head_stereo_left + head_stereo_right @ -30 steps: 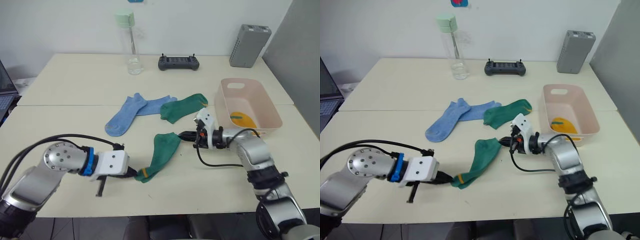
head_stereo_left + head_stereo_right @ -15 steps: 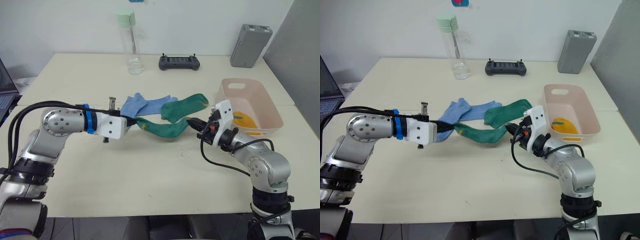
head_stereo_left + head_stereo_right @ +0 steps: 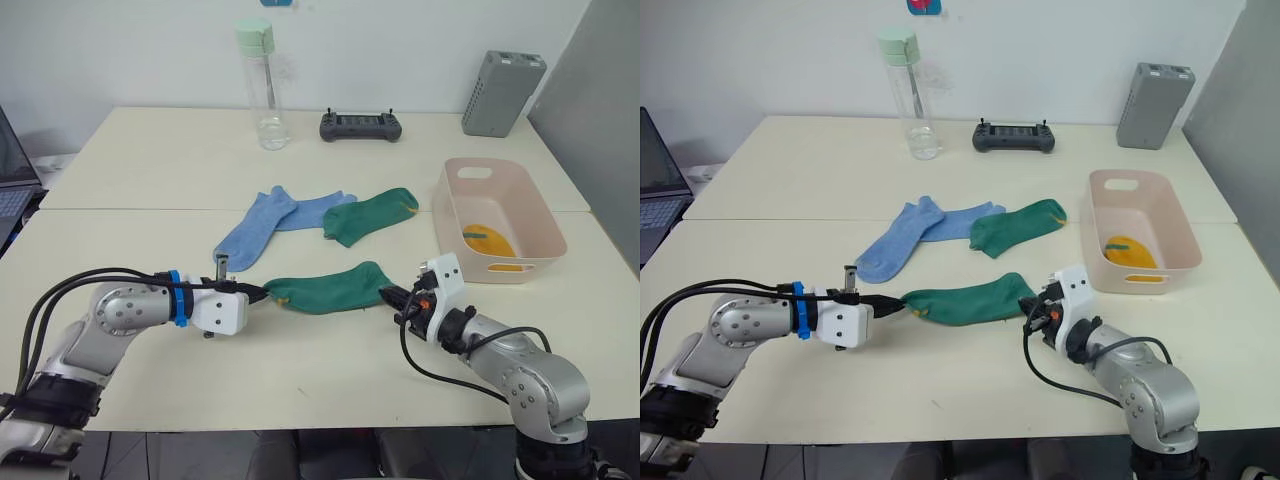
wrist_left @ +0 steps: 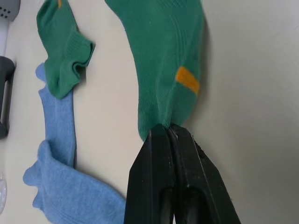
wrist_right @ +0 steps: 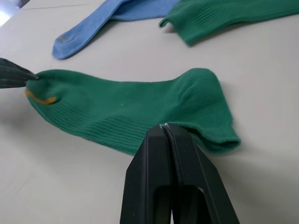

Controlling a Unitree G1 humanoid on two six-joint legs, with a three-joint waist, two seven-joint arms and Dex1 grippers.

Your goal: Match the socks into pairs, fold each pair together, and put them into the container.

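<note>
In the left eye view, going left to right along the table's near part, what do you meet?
Left tool → dark green sock stretched flat → right tool → pink container holding a yellow sock.

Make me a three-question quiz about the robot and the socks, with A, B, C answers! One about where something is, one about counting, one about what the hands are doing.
1. Where is the yellow sock?
A. inside the pink tub
B. under the bottle
C. on the laptop

2. How many green socks lie on the table?
A. one
B. two
C. four

3. What are the two hands doing?
A. both wide open above the table
B. each pinching one end of the same green sock
C. lifting the tub

Answers:
1. A, the yellow shows against the tub's floor.
2. B, the near green sock lies between the hands and the far green sock lies beside the blue socks.
3. B, the left hand is shut on its toe end and the right hand on its cuff end.
</note>
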